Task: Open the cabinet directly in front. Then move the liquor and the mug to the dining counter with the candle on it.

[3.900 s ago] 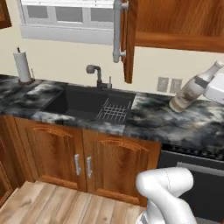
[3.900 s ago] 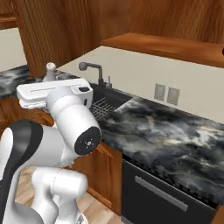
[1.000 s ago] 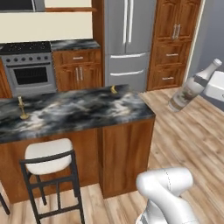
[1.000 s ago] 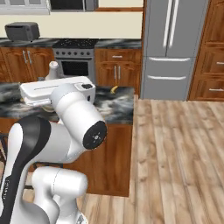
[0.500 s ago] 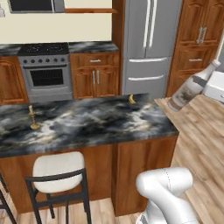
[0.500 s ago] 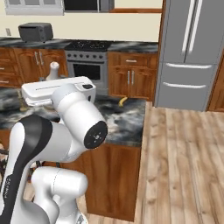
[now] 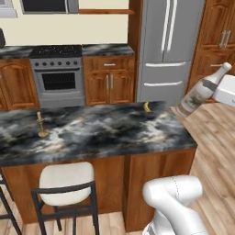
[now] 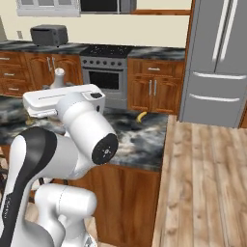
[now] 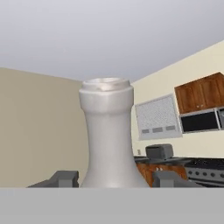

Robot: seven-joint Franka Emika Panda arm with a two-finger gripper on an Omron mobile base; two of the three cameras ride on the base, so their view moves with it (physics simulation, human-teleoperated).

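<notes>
Liquor [image 7: 200, 92] is gripped in the hand [image 9: 111, 179]; in the hand view the bottle neck and white cap rise between the two dark fingertips [image 9: 65, 178], which sit against its sides. In the left base view the bottle is tilted, cap up and to the right, held in the air off the right end of the dining worktop [image 7: 92, 133], above the wooden floor [image 7: 215, 137], not touching the slab. In the right base view only its neck and top show above the white arm [image 8: 72, 140].

Candle [image 7: 41, 124] stands upright in its brass holder on the left part of the worktop, well apart from the bottle. A small yellow object [image 7: 147, 107] lies near the far right edge of the slab; it is a banana. A white-cushioned stool [image 7: 64, 183] stands at the near side. Beyond the worktop: stove [image 7: 57, 75], refrigerator [image 7: 167, 50], low cabinets [image 7: 108, 80].
</notes>
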